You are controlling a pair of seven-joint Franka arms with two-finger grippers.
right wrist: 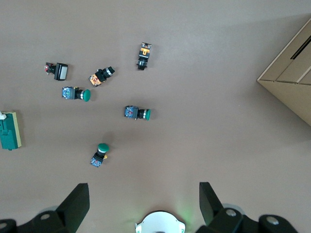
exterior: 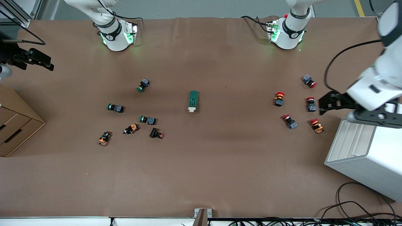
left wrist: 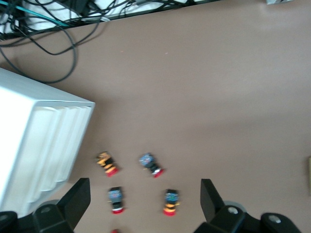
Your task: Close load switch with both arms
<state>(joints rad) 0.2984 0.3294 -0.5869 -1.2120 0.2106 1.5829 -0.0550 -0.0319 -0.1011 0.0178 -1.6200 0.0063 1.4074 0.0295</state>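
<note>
1. Lying alone at the centre of the frame in the front view, the load switch [exterior: 193, 101] rests on the brown table [exterior: 201, 175], well apart from the green push buttons [exterior: 140, 88] toward the right arm's end and the red push buttons [exterior: 279, 99] toward the left arm's end.
2. Its long axis runs nearly straight up and down the frame, the dark-green body toward the robots' bases and the cream slider end [exterior: 192, 109] toward the front camera.
3. The block looks small, rigid and light, likely to skid on the table if pushed from one side only; a sound hold is probably across the narrow green flanks, leaving the cream end free for the other arm to press.
4. The left end effector [exterior: 326, 105], at the right edge of the frame, hangs over the red push buttons beside a white bin [exterior: 364, 147], its fingers [left wrist: 77, 199] spread apart and holding nothing.
5. The right end effector [exterior: 36, 59], at the upper left edge above a cardboard box [exterior: 15, 122], waits with fingers [right wrist: 77, 201] likewise apart.
</note>
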